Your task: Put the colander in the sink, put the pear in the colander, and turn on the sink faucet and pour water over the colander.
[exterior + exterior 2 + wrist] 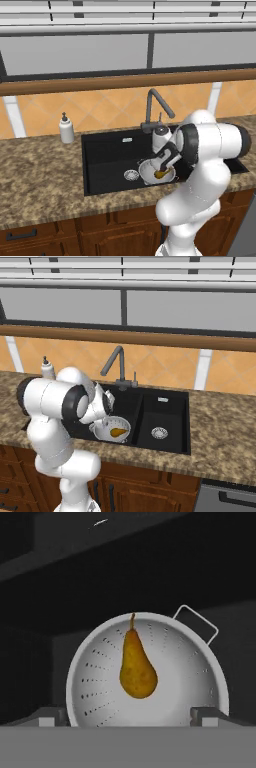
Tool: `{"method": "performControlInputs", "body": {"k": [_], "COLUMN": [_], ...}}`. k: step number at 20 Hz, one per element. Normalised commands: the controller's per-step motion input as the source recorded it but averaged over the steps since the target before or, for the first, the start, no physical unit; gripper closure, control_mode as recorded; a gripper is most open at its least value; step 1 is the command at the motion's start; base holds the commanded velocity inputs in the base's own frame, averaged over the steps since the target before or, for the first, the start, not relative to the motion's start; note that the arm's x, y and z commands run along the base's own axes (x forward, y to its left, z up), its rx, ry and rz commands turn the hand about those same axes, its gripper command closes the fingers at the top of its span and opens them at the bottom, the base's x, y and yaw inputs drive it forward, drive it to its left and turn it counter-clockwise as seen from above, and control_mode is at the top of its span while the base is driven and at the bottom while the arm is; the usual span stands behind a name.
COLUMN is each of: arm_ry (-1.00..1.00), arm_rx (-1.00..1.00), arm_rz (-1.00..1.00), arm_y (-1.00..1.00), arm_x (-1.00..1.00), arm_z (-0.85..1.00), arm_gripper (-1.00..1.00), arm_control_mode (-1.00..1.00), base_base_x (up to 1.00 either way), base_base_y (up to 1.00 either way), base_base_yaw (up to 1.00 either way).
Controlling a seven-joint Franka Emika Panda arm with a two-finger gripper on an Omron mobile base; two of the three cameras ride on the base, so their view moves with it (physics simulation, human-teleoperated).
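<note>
**Pear in colander, colander in sink**

Your colander (150,677) sat in the sink's (107,150) wide basin (left of the narrow one), the pear (136,669) lay inside it, and the fingers (130,717) stood apart, holding nothing.

Arm hides colander's (150,172) right side and part of sink (107,150).

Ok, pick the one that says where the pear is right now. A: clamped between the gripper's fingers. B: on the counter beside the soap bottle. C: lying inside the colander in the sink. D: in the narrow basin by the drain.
C: the pear lies on the inside wall of the colander, which sits in the sink, with the gripper open above it and its fingers clear of the fruit.
</note>
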Motion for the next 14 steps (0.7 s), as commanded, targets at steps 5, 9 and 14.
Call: {"method": "performControlInputs", "body": {"k": [5,9,14], "arm_ry": [-0.03,-0.04,-0.07], "arm_rx": [0.0,0.0,0.0], "arm_rz": [0.0,0.04,0.12], "arm_y": [0.6,0.48,0.08], "arm_x": [-0.04,-0.24,-0.7], "arm_z": [0.76,0.91,1.0], "arm_gripper": [-1.0,-1.0,-1.0], "arm_control_mode": [-1.0,-1.0,-1.0], "base_base_x": [0.0,0.0,0.0], "base_base_y": [0.0,0.0,0.0], "base_base_yaw": [0.0,0.0,0.0]}}
